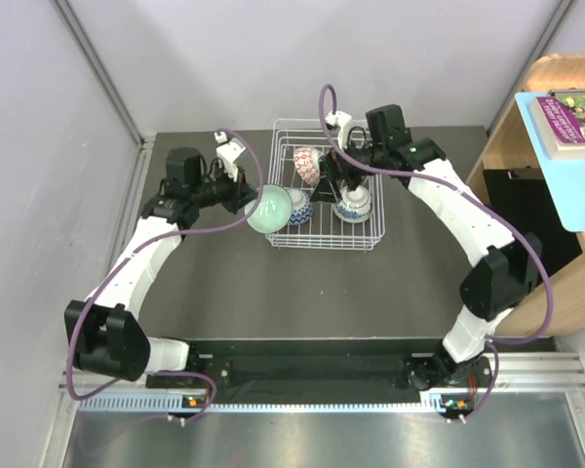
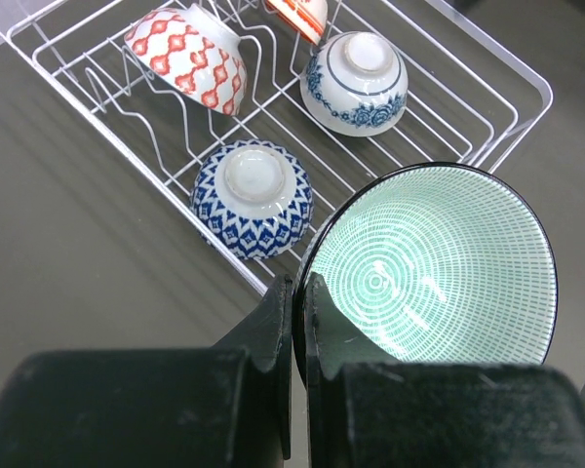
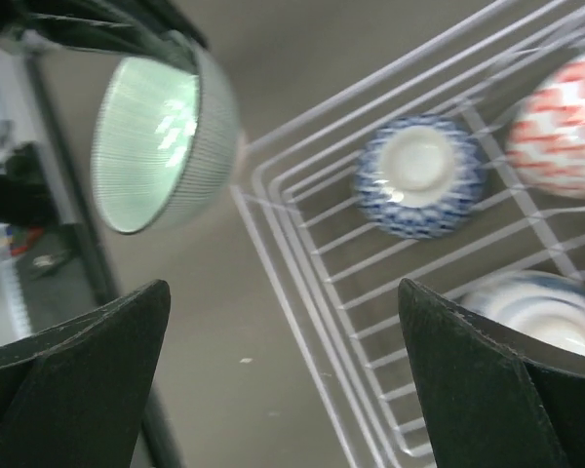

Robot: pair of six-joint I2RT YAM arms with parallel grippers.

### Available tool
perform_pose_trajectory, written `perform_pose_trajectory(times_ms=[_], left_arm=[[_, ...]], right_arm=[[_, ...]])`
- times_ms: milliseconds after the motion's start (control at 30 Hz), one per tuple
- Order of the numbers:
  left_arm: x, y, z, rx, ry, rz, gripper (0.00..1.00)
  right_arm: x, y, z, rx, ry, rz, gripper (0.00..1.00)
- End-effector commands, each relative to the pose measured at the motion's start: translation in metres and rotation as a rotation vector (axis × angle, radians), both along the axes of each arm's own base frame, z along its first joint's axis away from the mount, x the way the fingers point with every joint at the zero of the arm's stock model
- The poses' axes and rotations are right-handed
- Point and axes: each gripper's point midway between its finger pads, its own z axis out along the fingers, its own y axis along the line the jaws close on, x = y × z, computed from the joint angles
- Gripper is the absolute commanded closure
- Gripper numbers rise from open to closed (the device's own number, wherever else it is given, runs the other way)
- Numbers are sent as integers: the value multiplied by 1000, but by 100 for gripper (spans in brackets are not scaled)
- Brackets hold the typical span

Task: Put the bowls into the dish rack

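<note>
The white wire dish rack (image 1: pixel 322 244) stands at the table's middle back. In it, seen in the left wrist view, two blue-and-white bowls (image 2: pixel 253 200) (image 2: pixel 354 83) lie upside down. An orange-red bowl (image 2: pixel 187 58) leans on the prongs and a second one (image 2: pixel 295 12) is cut off at the top edge. My left gripper (image 1: pixel 253 200) is shut on the rim of the pale green bowl (image 1: pixel 270 209). It holds the bowl tilted over the rack's front left corner (image 2: pixel 107 127). My right gripper (image 1: pixel 327 190) hovers open and empty over the rack (image 3: pixel 301 347).
A wooden shelf unit (image 1: pixel 507 166) with a light-blue board (image 1: pixel 565 175) and a book (image 1: pixel 570 122) stands at the right. Grey walls close the left and back. A metal rail (image 1: pixel 322 390) runs along the near edge.
</note>
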Motion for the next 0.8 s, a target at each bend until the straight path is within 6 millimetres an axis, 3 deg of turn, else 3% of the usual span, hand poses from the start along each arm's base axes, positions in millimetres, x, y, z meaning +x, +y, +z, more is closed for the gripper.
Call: perform_pose_trajectory(times_ms=[0,200,400,767], left_arm=[[12,-14,49,-28,-163,-14,100],[7,-42,61,-35,-200,-64,100],[5,-67,58,-23,-199,-109,100],[6,-82,56,-10,-209,-129,100]], right_arm=[[-35,18,2,209,254,199,0],[-48,26,-2,325,426,324,0],[-52,28,-11,359,499,368,0],[-44,32,-34,353,554,364,0]])
